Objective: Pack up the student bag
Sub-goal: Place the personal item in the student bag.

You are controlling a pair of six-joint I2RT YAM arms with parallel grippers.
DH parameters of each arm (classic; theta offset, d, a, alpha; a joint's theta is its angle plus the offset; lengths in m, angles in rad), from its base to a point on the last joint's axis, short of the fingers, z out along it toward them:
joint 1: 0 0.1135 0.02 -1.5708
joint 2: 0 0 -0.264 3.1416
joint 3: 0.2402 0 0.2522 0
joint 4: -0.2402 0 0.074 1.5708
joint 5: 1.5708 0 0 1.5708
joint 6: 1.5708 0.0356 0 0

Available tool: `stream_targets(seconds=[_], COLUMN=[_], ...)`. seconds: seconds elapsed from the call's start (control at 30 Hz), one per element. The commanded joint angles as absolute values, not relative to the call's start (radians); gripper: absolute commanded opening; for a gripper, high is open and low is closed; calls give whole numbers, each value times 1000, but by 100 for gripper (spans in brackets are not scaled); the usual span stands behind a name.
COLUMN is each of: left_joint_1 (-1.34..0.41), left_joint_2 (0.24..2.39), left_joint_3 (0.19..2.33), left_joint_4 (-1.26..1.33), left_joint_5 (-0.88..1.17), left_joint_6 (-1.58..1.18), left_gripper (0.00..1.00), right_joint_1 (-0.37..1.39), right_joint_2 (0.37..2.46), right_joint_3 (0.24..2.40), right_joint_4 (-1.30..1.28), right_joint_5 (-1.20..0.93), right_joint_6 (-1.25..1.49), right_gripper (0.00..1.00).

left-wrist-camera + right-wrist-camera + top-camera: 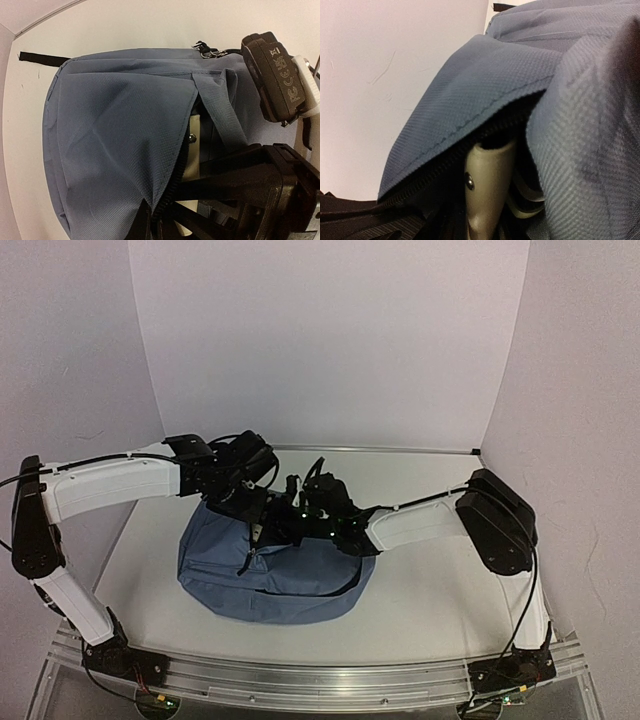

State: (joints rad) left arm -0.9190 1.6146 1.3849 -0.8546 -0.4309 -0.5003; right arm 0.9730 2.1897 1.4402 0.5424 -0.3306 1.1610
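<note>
The student bag [270,580], a slate-blue backpack, lies in the middle of the white table. My left gripper [152,212] is shut on the zipper edge of its flap and holds the flap [110,125] lifted off the opening. My right gripper [298,512] reaches into that opening from the right. In the right wrist view a beige object with a metal rivet shows under the raised flap [485,85], between the gripper's black fingers. The same object [192,132] shows inside the dark opening in the left wrist view. Whether my right gripper holds it is hidden.
White walls [330,340] close in the table at the back and sides. A metal rail [320,680] runs along the near edge. A black strap end [42,58] lies flat beside the bag. The right arm's wrist [275,75] hangs close over the bag's top.
</note>
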Motion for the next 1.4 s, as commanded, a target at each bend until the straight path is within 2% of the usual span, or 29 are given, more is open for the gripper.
stream_targets(seconds=[0.0,0.3,0.53,0.73,1.03,1.37], left_joint_1=[-917,-890,-885,-885,-882,-881], left_joint_2=[1558,1523,1509,1510,1520,1528], left_joint_3=[1413,1384,1371,1373,1374,1380], left_joint_4=[-823,-806,-798,-800,-794,-781], left_joint_5=[-440,-410,-399,-395,-390,-376], left_joint_6=[-525,-538,-541,-541,-538,-537], left_gripper=[0,0,0,0,0,0], right_joint_1=[977,977,978,984,996,1017], right_joint_2=[2105,2020,2046,2085,2125,2208], right_joint_3=[1426,1369,1403,1422,1491,1572], right_joint_4=[462,427,361,354,372,414], right_joint_5=[-223,-181,-191,-199,-251,-286], right_joint_6=[1062,1023,986,995,992,1016], right_gripper=[36,41,29,27,15,13])
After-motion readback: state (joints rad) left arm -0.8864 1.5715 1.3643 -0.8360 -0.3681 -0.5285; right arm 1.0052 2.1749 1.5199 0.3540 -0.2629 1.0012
